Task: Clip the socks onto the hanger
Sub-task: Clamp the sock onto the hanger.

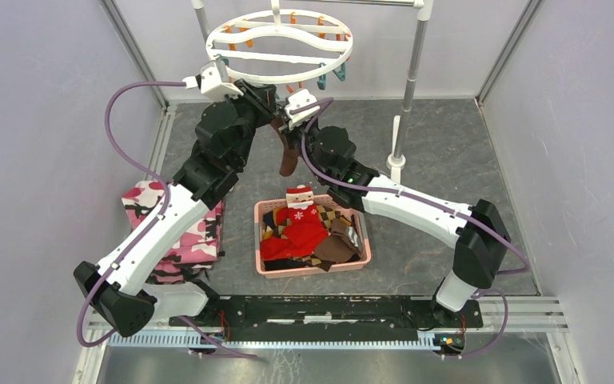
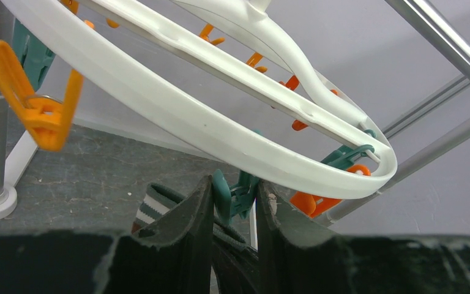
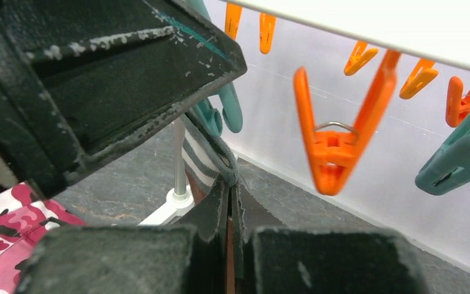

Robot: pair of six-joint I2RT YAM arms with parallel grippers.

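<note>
Currently: clipping one dark brown sock to the hanger.

- Left gripper: closed on a teal clip under the ring, with the clip's handles squeezed between both fingers.
- Right gripper: pressed together on the striped cuff, with the sock body hanging below both tools.
- Cuff: just beside the left fingers and below the clip mouth, apparently not yet inside it.

Procedure:

1. Squeeze the handles fully before feeding.
2. Raise the cuff edge from the right gripper straight into the clip mouth, and seat it deep.
3. Release the left grip first, then confirm the bite.
4. Only then open the right fingers.

Avoid pulling sideways on the ring; likely to swing.
</note>
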